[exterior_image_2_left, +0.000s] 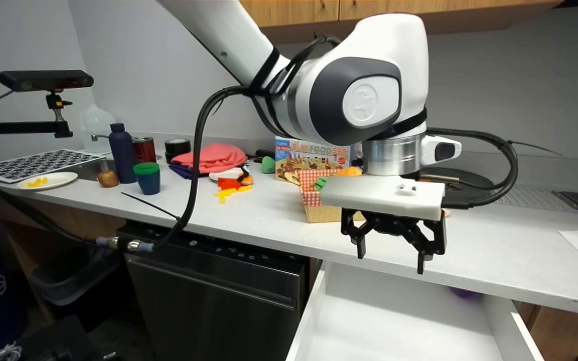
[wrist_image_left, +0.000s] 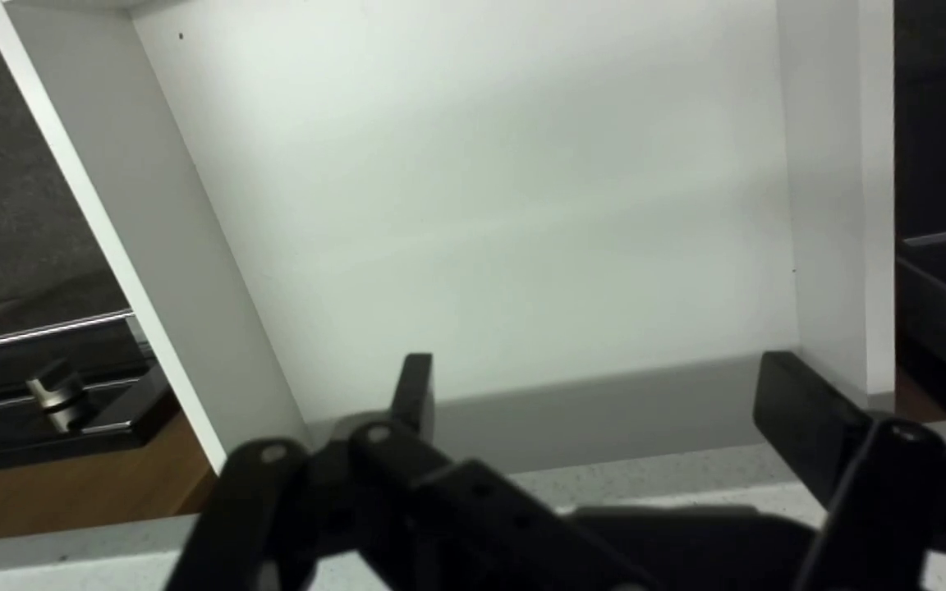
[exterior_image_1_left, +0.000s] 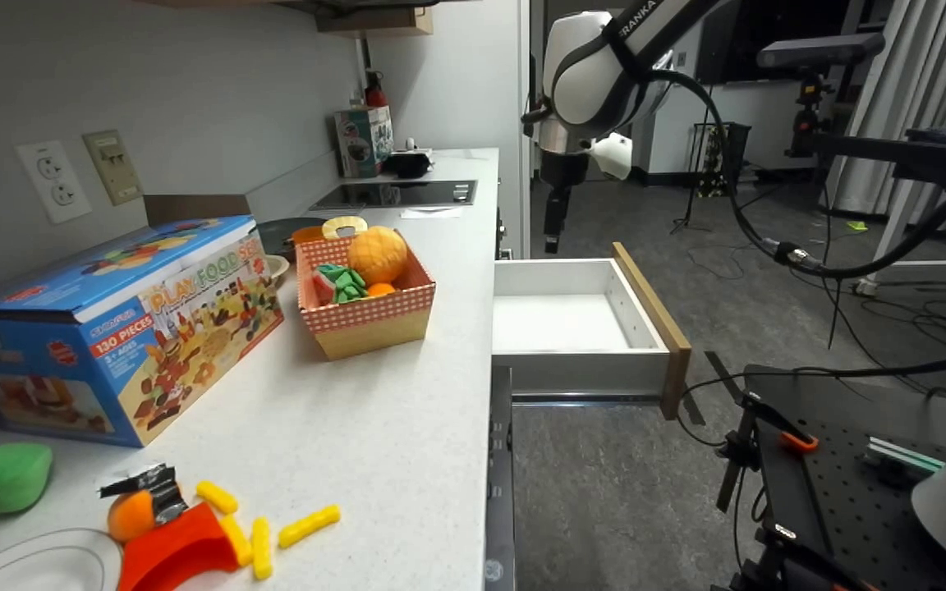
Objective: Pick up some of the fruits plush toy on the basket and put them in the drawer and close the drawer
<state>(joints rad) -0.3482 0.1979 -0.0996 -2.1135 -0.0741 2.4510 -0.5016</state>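
Grey walls and a dark grey floor frame the long white table before my gripper, with wooden cabinets higher up on the wall. To 1 side of the gripper a black cooktop is set into the table; to the opposite side a dark dishwasher stands beneath it. I hold the gripper over the drawer, pointing down, its 2 fingers spread wide. Below them the drawer stands pulled out from under the table, white inside, with a wooden front panel. At its inner end something purple shows just under the table edge, too hidden for me to name.

Across that edge from my gripper, and well apart from it, the basket stands upright on the table in both exterior views, red-checked above and tan below. In it lie a large orange plush fruit, a smaller orange plush fruit and a red-and-green plush fruit. Farther from the gripper, past the basket, I see a blue cardboard box lettered "PLAY FOOD SET", and well beyond that a white plate bearing yellow pieces.
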